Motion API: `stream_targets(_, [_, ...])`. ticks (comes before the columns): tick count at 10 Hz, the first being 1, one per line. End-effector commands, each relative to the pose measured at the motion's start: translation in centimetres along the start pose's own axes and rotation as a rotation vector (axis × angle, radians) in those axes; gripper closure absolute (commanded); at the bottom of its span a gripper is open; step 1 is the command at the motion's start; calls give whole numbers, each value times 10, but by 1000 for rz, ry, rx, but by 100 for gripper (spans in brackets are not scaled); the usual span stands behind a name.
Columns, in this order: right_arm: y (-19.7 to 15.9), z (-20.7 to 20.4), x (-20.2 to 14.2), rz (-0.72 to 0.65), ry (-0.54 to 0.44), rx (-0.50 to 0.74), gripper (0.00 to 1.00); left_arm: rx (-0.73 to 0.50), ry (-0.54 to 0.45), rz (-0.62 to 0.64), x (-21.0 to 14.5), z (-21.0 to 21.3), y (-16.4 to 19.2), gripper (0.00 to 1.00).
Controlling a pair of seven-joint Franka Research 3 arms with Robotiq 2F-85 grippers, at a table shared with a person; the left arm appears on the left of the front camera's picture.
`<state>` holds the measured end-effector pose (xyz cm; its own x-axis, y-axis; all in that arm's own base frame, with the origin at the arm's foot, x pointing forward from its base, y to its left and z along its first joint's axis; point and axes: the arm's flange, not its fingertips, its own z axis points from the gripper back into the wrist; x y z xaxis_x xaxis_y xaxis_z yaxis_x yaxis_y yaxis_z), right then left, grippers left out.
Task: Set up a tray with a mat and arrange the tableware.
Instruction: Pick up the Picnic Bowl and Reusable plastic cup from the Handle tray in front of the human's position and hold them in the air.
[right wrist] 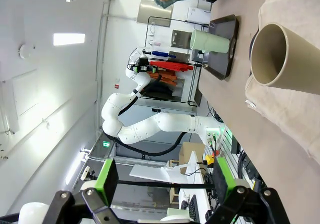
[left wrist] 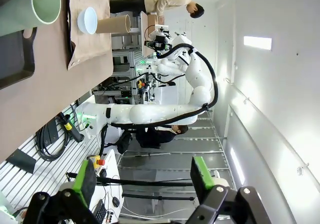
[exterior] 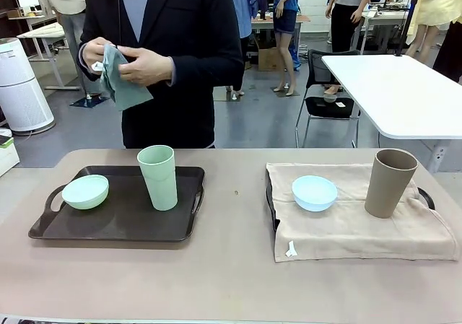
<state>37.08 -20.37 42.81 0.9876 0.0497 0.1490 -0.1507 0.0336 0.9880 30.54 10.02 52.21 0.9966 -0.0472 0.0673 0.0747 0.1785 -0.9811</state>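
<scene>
Tableware on two trays. At left, a pale green round matte plastic bowl (exterior: 85,191) sits at the left end of a dark brown rectangular tray (exterior: 115,226) with cut-out handles. A pale green tall tapered plastic cup (exterior: 158,177) stands upright to the bowl's right on the same tray, near it but apart. At right, a beige cloth mat (exterior: 346,230) is draped over a second dark tray (exterior: 427,198), whose right handle and left rim show past the mat's edges. On the mat rest a pale blue round plastic bowl (exterior: 314,193), toward the left, and a brown tall tapered plastic cup (exterior: 389,182), upright toward the right, the two apart. Both trays lie on the tan surface (exterior: 231,281), with a bare strip between them. At the far side stands a person in a dark jacket. The person's hands (exterior: 148,68) grip a grey-green cloth (exterior: 119,82) at chest height, beyond the left tray. The robot's left hand (left wrist: 143,179) and right hand (right wrist: 165,178) are each spread wide, with green pads well apart and nothing between them, clear of the surface and the tableware.
</scene>
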Motion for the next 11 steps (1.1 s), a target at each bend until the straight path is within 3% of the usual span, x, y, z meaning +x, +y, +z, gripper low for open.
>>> stream_targets(1, [2, -1, 1, 5, 1, 0, 0, -5, -19, -9, -2, -3, 0, 0])
stream_targets(5, [0, 0, 0, 0, 0, 0, 0, 0, 0, 0, 0, 0, 0, 0])
stream_targets(6, [24, -37, 21, 77, 43, -111, 0, 136, 2, 7, 23, 2, -19, 0])
stream_targets(7, [50, -83, 42, 158, 74, -202, 0, 197, 19, 20, 46, -5, -39, 0])
stream_targets(8, [81, -125, 60, 255, 76, -270, 0, 280, 20, 37, 57, -9, -57, 0])
stream_targets(9, [125, -167, 81, 447, 28, -335, 0, 370, 29, 47, 66, -11, -74, 0])
stream_targets(11, [154, -236, 114, 830, -117, -450, 0, 624, 8, 126, 73, -13, -88, 0])
